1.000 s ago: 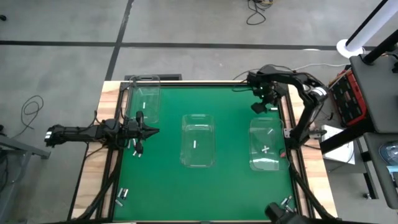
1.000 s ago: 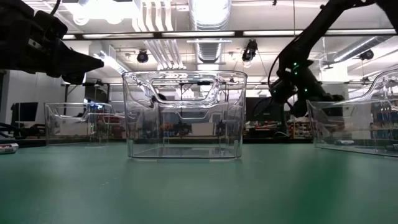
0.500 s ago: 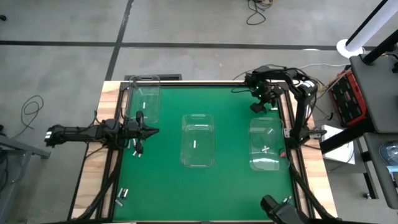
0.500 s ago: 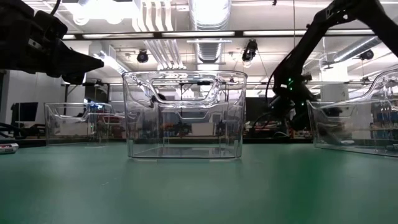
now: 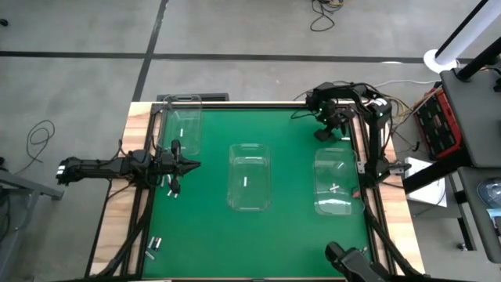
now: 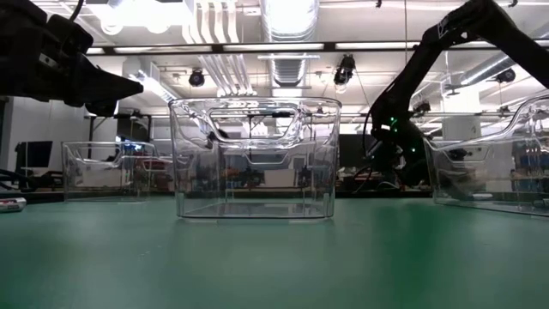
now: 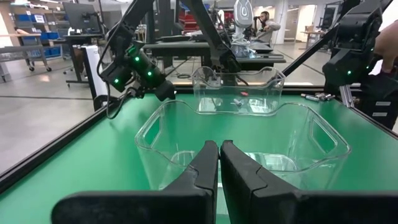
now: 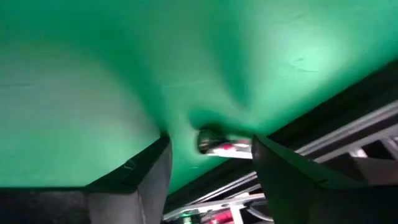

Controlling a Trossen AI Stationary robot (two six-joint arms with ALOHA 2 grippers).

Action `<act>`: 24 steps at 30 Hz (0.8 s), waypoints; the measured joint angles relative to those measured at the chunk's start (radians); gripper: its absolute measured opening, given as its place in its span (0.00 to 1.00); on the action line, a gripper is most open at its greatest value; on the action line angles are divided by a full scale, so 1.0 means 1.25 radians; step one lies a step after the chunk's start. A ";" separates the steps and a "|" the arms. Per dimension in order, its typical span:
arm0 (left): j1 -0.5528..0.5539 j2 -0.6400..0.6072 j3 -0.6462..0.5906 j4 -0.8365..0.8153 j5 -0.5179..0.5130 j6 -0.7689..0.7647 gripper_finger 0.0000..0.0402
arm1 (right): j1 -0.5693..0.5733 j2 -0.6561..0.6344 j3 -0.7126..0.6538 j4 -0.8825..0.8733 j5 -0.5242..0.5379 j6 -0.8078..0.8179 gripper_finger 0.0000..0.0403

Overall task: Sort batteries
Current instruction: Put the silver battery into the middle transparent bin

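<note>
1. Progress, sorted stock: the three clear bins are standing on the green counter. The left bin is looking empty, the middle bin is showing one battery, and the right bin is holding a few crossed batteries.
2. Progress, stock outstanding: loose batteries are lying at the near left corner of the counter, a further few are sitting at the near right edge, and one or two are lying just beside the left end effector. Judged from this, the sort is only partly done.
3. Right end effector: it is working low at the far right corner of the counter, fingers spread apart, with a single battery lying between them. The fingers are not yet touching it, so a pickup appears to be in hand.
4. Left end effector: it is waiting at the left edge of the counter, fingers clenched together with nothing visible between them, pointing toward the middle bin.
5. Hidden or unclear: battery sizes cannot be told apart, so correct sorting cannot be verified. The exact count in each bin is too small to read. The right wrist view is showing little beyond the fingers and green surface.
</note>
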 joint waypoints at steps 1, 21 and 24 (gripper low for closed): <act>0.000 0.000 0.000 0.000 0.000 0.000 0.00 | 0.000 0.000 0.001 -0.006 0.006 -0.004 0.49; 0.000 0.000 0.000 0.000 0.000 0.000 0.00 | 0.009 0.067 0.017 -0.050 0.048 -0.039 0.42; 0.000 0.000 0.000 0.000 0.000 0.000 0.00 | 0.009 0.073 0.021 -0.053 0.054 -0.040 0.42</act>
